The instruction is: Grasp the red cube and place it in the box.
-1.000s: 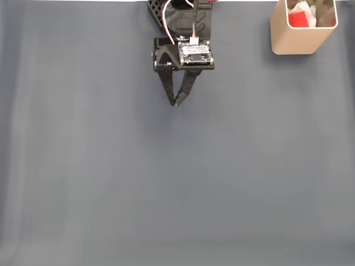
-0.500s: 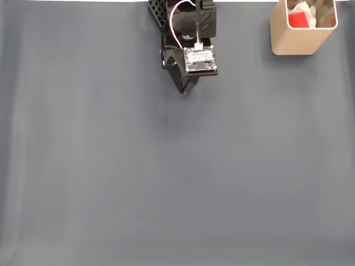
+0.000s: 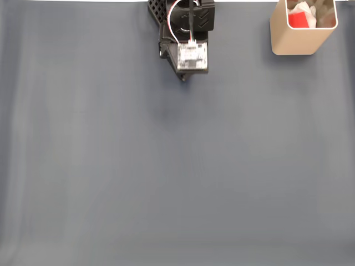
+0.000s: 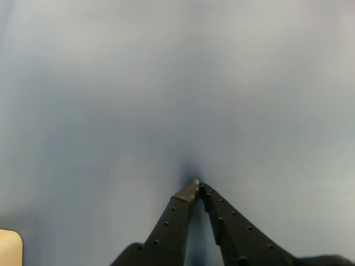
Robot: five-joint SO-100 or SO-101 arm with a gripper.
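The box (image 3: pixel 302 33) stands at the top right corner of the grey table cover (image 3: pixel 166 177) in the fixed view, a tall beige container with rounded corners seen from above. The red cube (image 3: pixel 297 20) lies inside the box, against its left inner wall, with something pale and whitish beside it in the same interior; what that pale thing is cannot be told. In the wrist view a small beige corner (image 4: pixel 10 246) shows at the lower left edge, most likely the box, though too little of it shows to be sure.

Well to the left of the box, along the same top edge of the cover, the black arm (image 3: pixel 186 25) is folded close to its base, with a small pale circuit board (image 3: pixel 192 56) facing the camera and red and white wires (image 3: pixel 178 22) looping above it. The gripper (image 3: pixel 183 78) points away from the top edge; just its tip peeks out under the board.

In the wrist view the gripper (image 4: pixel 196 185) is pressed together: its two black fingers (image 4: pixel 172 221) meet at their tips with nothing between them, above bare cover, and a soft dark shadow sits just beyond the tips.
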